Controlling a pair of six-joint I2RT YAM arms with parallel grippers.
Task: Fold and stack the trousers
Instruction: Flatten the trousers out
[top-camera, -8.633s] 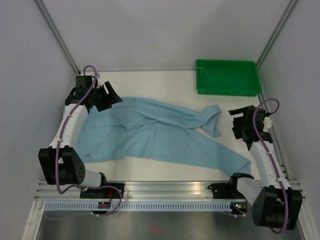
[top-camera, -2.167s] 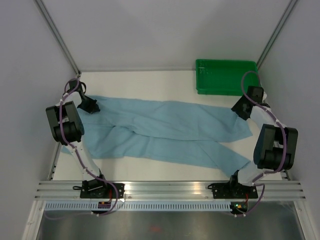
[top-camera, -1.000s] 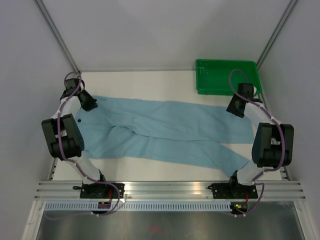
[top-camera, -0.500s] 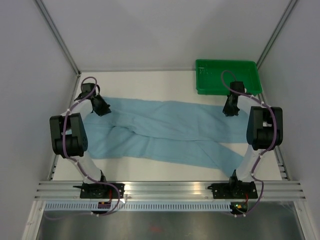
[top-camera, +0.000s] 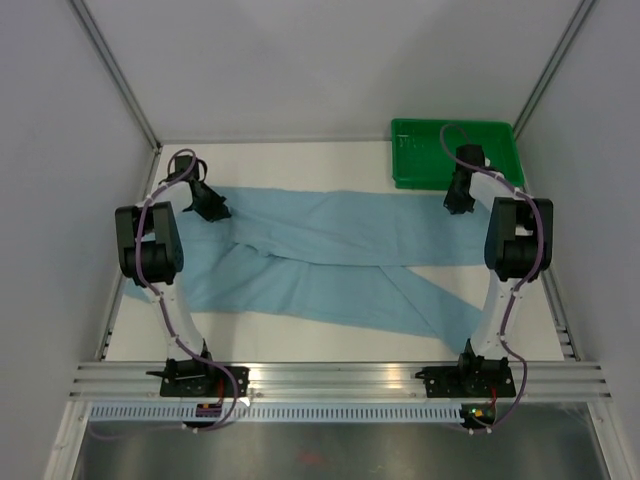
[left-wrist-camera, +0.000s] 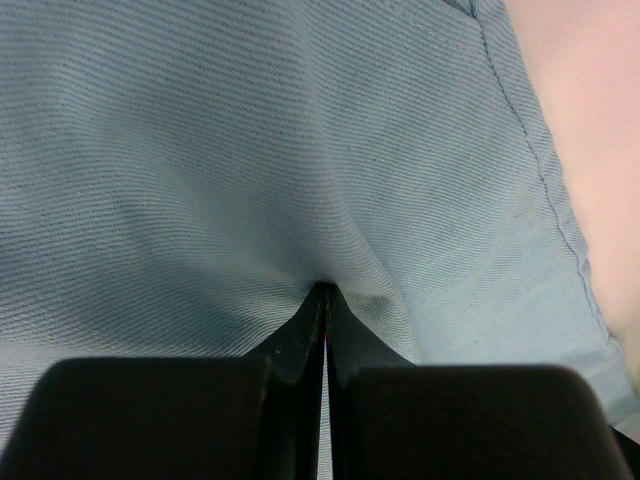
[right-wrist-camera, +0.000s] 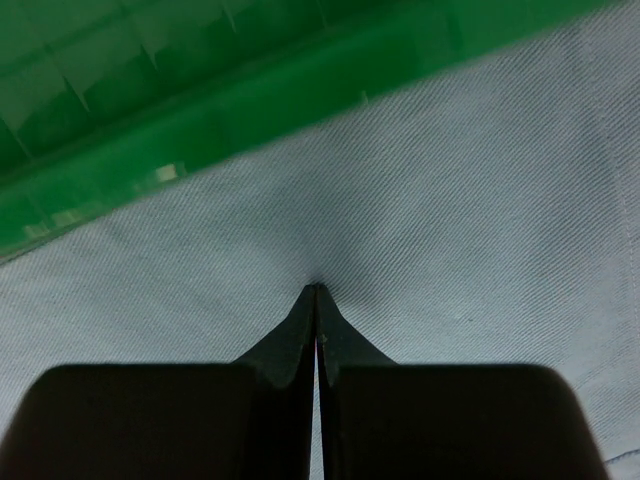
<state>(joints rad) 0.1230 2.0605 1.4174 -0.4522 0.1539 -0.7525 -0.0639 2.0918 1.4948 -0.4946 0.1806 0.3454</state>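
Observation:
The light blue trousers (top-camera: 330, 250) lie spread across the white table, waist at the left and legs running right. The lower leg slants toward the near right. My left gripper (top-camera: 213, 208) is at the waist's far corner. In the left wrist view it (left-wrist-camera: 325, 291) is shut on the trousers (left-wrist-camera: 200, 150), and the cloth puckers at its tips. My right gripper (top-camera: 457, 203) is at the far leg's end, just in front of the green tray. In the right wrist view it (right-wrist-camera: 316, 288) is shut on the trousers (right-wrist-camera: 450, 200).
The green plastic tray (top-camera: 420, 181) stands at the back right, and its front wall (right-wrist-camera: 200, 110) is close above the right fingertips. Grey walls close in both sides. A metal rail (top-camera: 330, 378) runs along the near edge by the arm bases.
Both grippers have come down to the table. The right gripper has shut on the far leg's end. The far edge of the trousers has been pulled straighter.

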